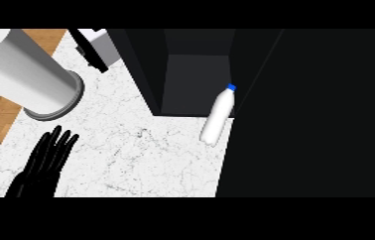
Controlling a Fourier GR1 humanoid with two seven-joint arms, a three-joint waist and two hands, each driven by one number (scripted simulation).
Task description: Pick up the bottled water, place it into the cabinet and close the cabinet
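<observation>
The bottled water (218,116), white with a blue cap, stands on the white marble counter (147,154). It is just in front of the dark cabinet's (194,80) open compartment, at that opening's right side. A wide black panel (300,115), apparently the cabinet's open door, rises right beside the bottle. My left hand (45,157) shows at the lower left with straight fingers pointing up, holding nothing, far to the left of the bottle. My right hand shows nowhere.
A large white cylinder with a grey rim (36,80) stands at the upper left on the marble counter. A small white and black object (95,48) sits behind it. The black panel fills the whole right side.
</observation>
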